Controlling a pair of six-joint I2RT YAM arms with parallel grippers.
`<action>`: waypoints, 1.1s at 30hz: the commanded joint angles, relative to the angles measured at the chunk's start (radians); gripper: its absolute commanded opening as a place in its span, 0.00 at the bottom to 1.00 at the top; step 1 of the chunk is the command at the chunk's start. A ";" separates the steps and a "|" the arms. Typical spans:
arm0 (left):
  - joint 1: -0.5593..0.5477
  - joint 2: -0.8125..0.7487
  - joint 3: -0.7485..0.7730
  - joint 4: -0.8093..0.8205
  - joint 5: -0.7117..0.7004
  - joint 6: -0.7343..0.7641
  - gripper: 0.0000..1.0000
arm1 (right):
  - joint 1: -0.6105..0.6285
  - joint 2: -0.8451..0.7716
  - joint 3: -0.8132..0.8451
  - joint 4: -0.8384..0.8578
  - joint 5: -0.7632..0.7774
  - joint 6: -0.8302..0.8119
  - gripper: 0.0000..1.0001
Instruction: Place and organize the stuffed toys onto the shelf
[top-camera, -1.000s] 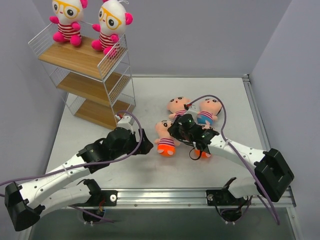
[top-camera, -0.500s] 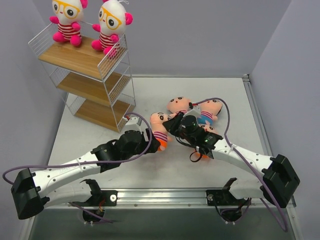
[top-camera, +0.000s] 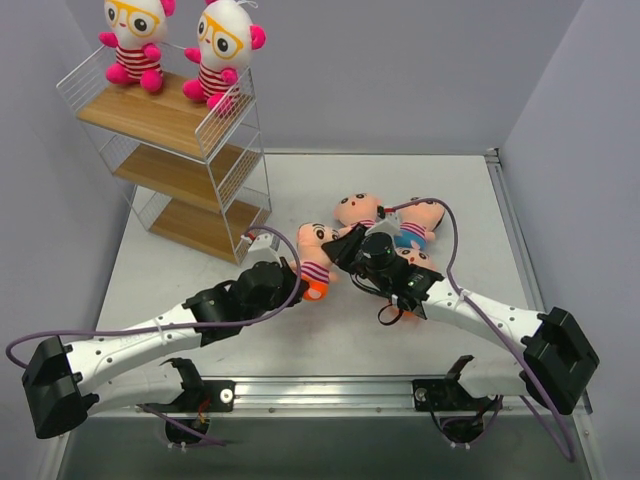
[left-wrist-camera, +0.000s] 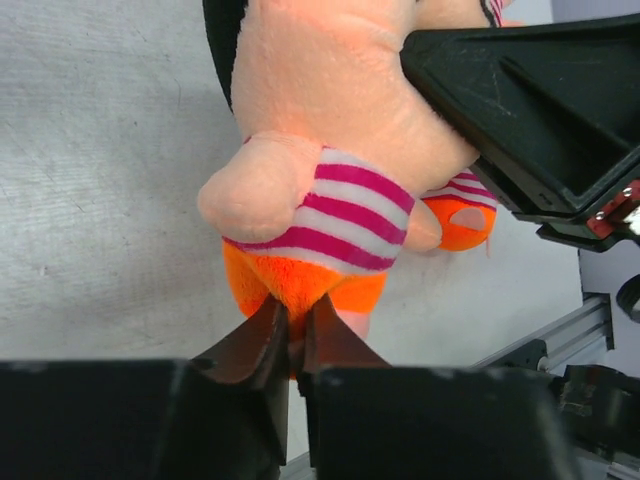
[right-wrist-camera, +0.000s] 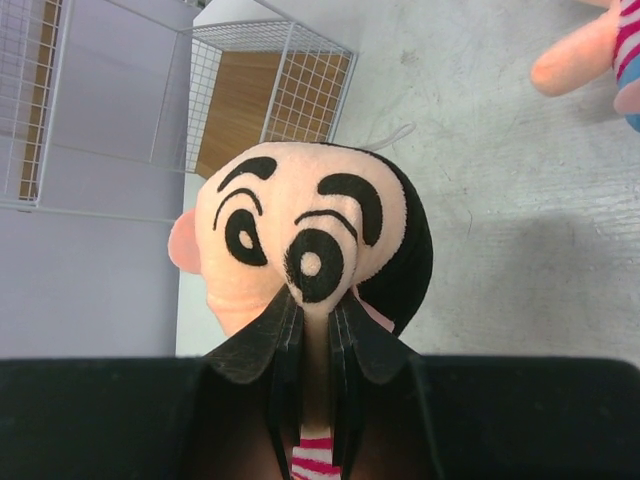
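Both grippers hold one peach-skinned stuffed toy (top-camera: 316, 252) above the table. My left gripper (top-camera: 305, 287) is shut on its orange bottoms (left-wrist-camera: 300, 280), under the pink-striped shirt (left-wrist-camera: 340, 210). My right gripper (top-camera: 342, 250) is shut on the lower part of its face (right-wrist-camera: 300, 240), just under one eye. Two more peach toys lie behind on the table, one (top-camera: 356, 210) at the back and one in blue bottoms (top-camera: 416, 228). An orange part of another toy (top-camera: 404, 303) shows under the right arm. Two white-headed toys with yellow glasses (top-camera: 135, 32) (top-camera: 222, 45) sit on the shelf's top board (top-camera: 150, 115).
The three-tier wire shelf (top-camera: 215, 165) stands at the back left; its two lower boards (top-camera: 175, 175) (top-camera: 195, 228) carry nothing that I can see. In the right wrist view the shelf's mesh (right-wrist-camera: 300, 90) is just beyond the held toy. Purple cables loop off both wrists.
The right gripper carried the toy left and up off the table. The left arm reached right to it and shut its jaws on the orange bottoms.
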 joint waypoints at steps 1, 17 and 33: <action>-0.003 -0.043 -0.010 0.023 -0.040 -0.004 0.03 | 0.010 0.013 -0.007 0.061 -0.004 0.009 0.00; 0.242 -0.168 -0.034 -0.443 0.047 -0.161 0.02 | 0.008 -0.053 0.011 -0.117 0.123 -0.127 0.73; 0.726 -0.262 -0.059 -0.554 0.193 0.005 0.02 | 0.007 -0.128 -0.009 -0.129 0.156 -0.212 0.75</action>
